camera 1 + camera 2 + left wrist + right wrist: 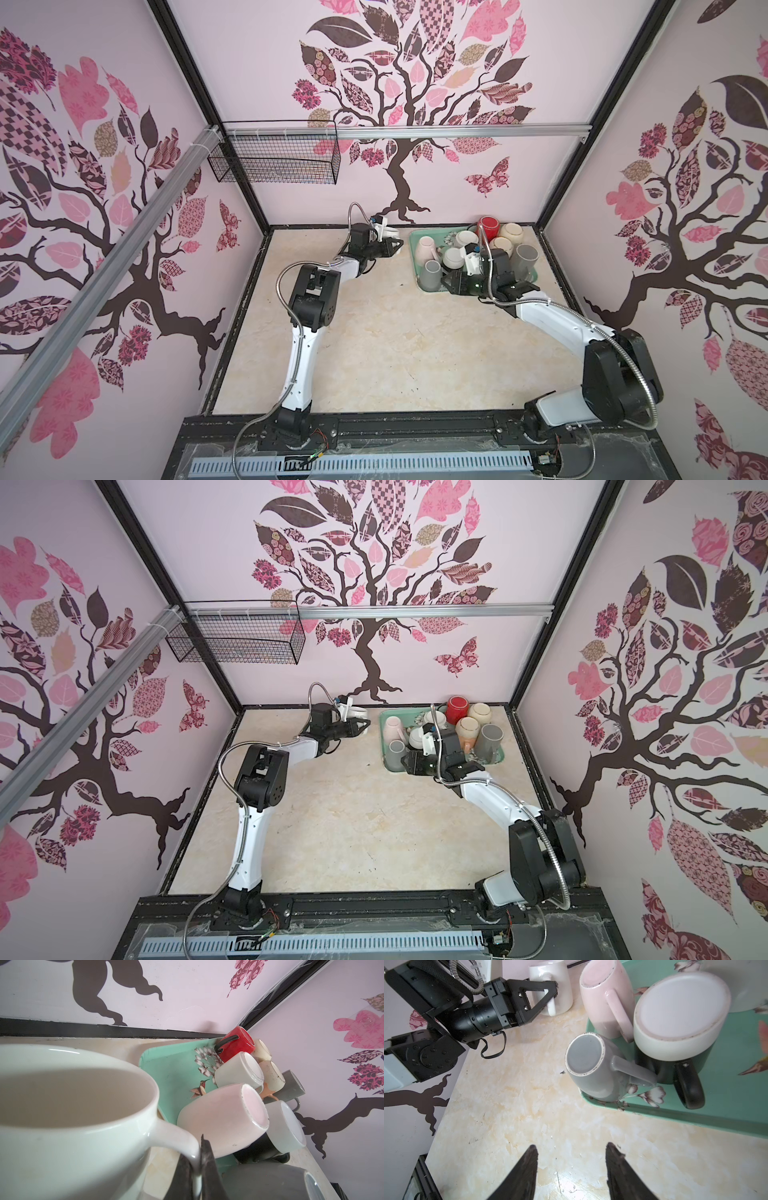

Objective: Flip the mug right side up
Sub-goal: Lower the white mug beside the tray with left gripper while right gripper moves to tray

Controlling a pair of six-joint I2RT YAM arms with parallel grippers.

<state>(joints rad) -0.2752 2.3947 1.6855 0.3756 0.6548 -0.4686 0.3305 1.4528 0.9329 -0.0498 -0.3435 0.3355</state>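
as left gripper (554, 991) clamps mug (562, 982) handle, closed

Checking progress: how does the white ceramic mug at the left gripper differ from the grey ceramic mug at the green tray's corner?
The white ceramic mug is mouth up, the grey ceramic mug base up. White is off the green tray, grey on it. The left gripper pinches white's handle; grey's is ungripped. Both have handles.

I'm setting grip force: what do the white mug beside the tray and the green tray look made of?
The white mug looks like glazed ceramic: it is glossy, with bright highlights along its rim and handle. The green tray is probably plastic or melamine: it is smooth, with a soft sheen and printed flowers and a hummingbird. Its look leaves the exact material open.
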